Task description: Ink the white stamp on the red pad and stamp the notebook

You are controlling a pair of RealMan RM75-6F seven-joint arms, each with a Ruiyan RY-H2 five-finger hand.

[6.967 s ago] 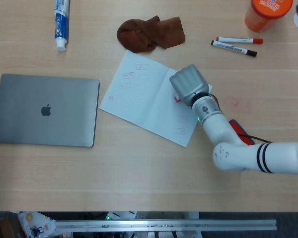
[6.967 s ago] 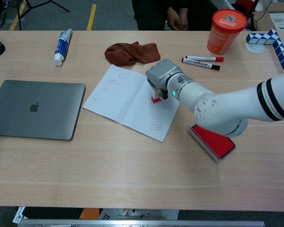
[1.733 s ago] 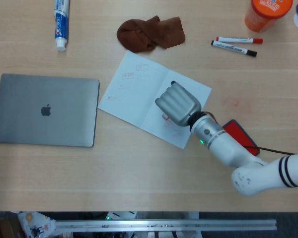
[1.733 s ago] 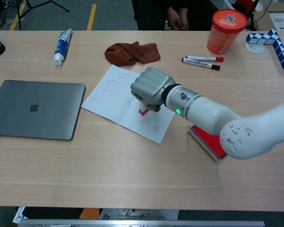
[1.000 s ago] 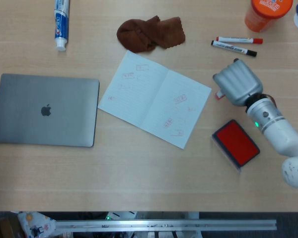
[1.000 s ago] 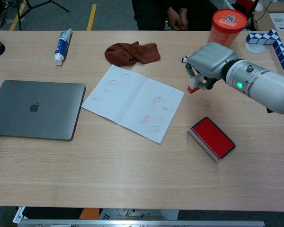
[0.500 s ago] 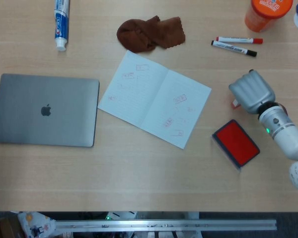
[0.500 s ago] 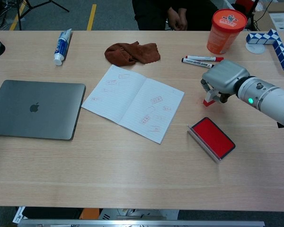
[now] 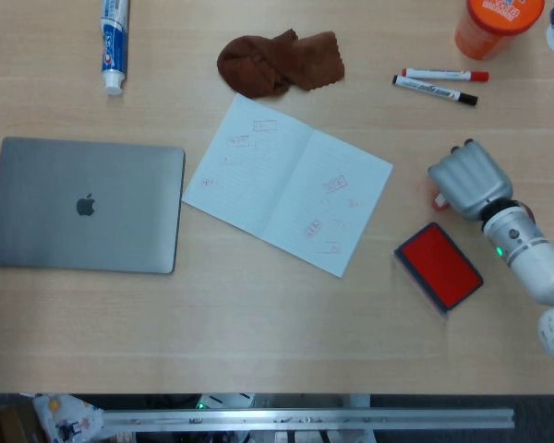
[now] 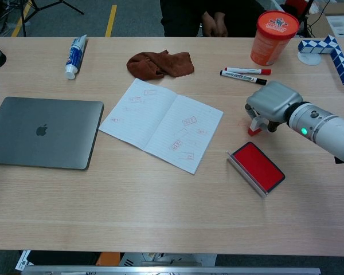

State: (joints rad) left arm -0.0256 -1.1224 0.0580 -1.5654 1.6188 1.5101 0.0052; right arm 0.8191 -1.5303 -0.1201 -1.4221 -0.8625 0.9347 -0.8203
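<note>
- Right robot hand (image 10: 270, 102) low over the surface (image 10: 160, 195), fingers curled round the stamp (image 10: 255, 129); stamp's red base at or just above the wood, contact can't be told.
- From the head view the right robot hand (image 9: 469, 179) covers nearly all of the stamp; only a red sliver (image 9: 439, 199) shows at its left edge.
- Left robot hand: only a pale sliver at the left frame edge in the head view, can't tell how its fingers lie.
- Red ink pad (image 10: 257, 167) lies open just in front of the stamp, lid edge toward the notebook; apart from the hand.
- Notebook (image 10: 160, 122) open flat mid-surface, several red stamp marks on both pages, well apart from the stamp.
- Closed laptop (image 10: 43, 132) left of the notebook.
- Brown cloth (image 10: 159, 63) behind the notebook; toothpaste tube (image 10: 75, 55) far left back.
- Two markers (image 10: 245, 74) side by side behind the right hand; orange cup (image 10: 273, 29) beyond them.
- Blue-white snake puzzle (image 10: 329, 52) at the back right corner.
</note>
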